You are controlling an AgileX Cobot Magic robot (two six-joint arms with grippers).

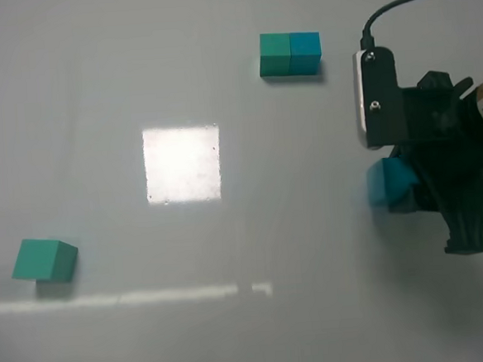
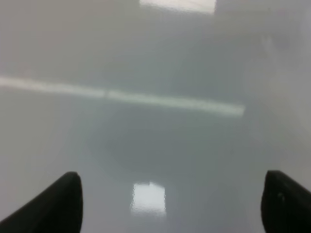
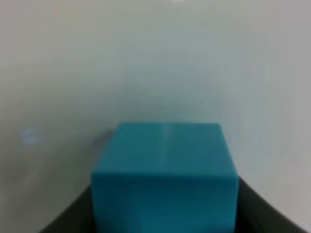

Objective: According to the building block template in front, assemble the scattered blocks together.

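Spread wide, the left end effector (image 2: 170, 206) hangs released over the grey surface (image 1: 236, 339), with only surface between its dark fingertips (image 2: 58, 204). Nearest on the left lies the teal-green cube (image 1: 44, 259), turned slightly askew, with open room on every side and a pale strip of glare just in front of it. Further in, at the right edge, the right end effector (image 1: 404, 188) is clenched on the cyan-blue cube (image 1: 381, 184); whether it touches the surface I cannot tell. A bright square glare (image 1: 182, 163) sits mid-surface, between the cubes. Farthest, right of centre, the template (image 1: 290, 53) stands, green left, blue right, edges flush, well apart from both.
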